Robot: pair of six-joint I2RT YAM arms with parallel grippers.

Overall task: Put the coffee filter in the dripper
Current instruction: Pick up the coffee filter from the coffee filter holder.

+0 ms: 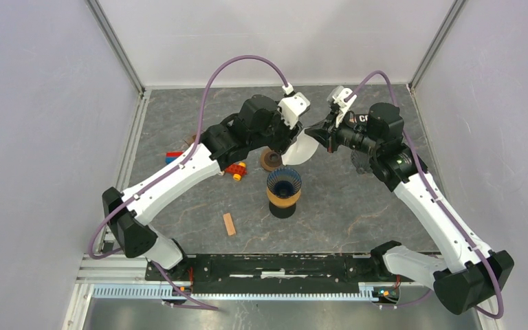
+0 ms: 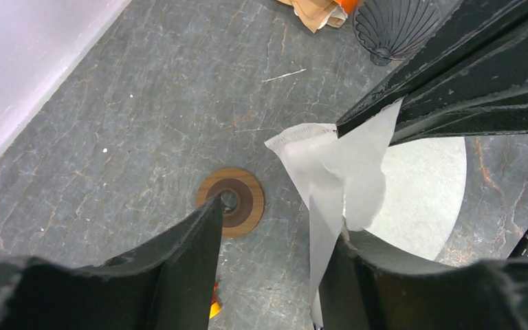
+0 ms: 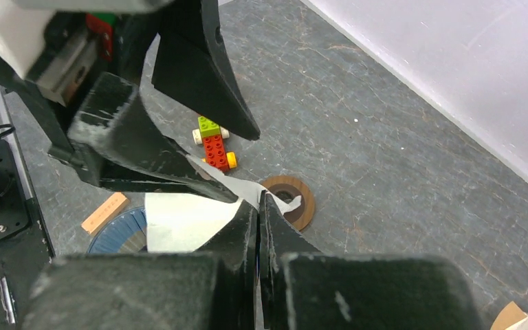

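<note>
The white paper coffee filter (image 1: pixel 302 148) hangs in the air between my two grippers, a little above and behind the dripper (image 1: pixel 283 185), a blue ribbed cone on a tan base. My right gripper (image 3: pixel 260 201) is shut on one corner of the filter (image 3: pixel 179 221). My left gripper (image 2: pixel 282 220) stands open, with a wide gap between its fingers. The filter (image 2: pixel 337 172) drapes against the inner side of its right finger (image 2: pixel 357 275). Part of the dripper's blue rim (image 3: pixel 118 232) shows under the filter in the right wrist view.
A brown wooden ring (image 1: pixel 270 161) lies on the table below the grippers. Lego bricks (image 1: pixel 236 170) sit to its left and a small wooden block (image 1: pixel 229 223) lies nearer the front. A black ribbed cone (image 2: pixel 395 24) and torn cardboard (image 2: pixel 316 10) lie by the right arm.
</note>
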